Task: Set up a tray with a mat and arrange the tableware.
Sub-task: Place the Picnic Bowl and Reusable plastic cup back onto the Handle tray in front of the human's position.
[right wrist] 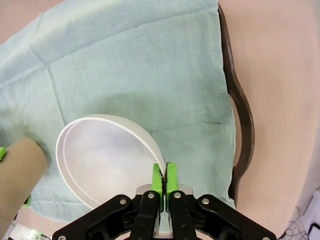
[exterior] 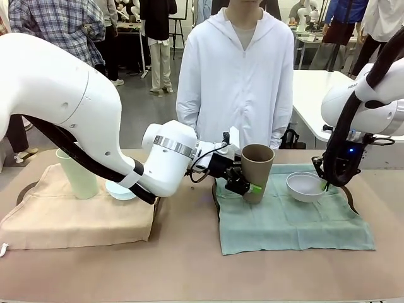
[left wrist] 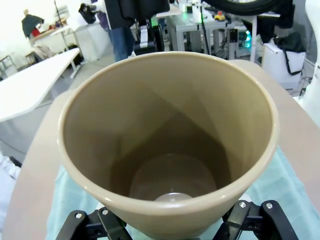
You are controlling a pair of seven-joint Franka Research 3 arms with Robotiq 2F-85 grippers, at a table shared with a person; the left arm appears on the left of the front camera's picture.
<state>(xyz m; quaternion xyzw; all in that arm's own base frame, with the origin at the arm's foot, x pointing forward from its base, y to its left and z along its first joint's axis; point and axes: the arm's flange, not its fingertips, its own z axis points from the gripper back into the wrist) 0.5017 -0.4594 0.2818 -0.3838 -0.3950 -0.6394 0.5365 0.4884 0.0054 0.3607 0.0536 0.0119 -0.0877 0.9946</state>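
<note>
You've got left gripper (exterior: 247, 183) clamped round lower body of tall tapered tan-brown cup (exterior: 257, 168), cup upright at near-left part of green cloth mat (exterior: 290, 218), likely low grip to keep it steady for set-down. Right gripper (right wrist: 164, 178) pinches rim of small round white bowl (right wrist: 105, 155), fingers pressed tight, bowl at right-far part of mat over dark tray (right wrist: 244, 125). Pale green tall cup (exterior: 77, 173) and light blue small bowl (exterior: 120, 188) wait on beige cloth mat (exterior: 76, 211) at left.

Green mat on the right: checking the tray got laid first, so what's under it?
A dark tray rim shows past the green mat edge; the rest of the tray is covered.
</note>
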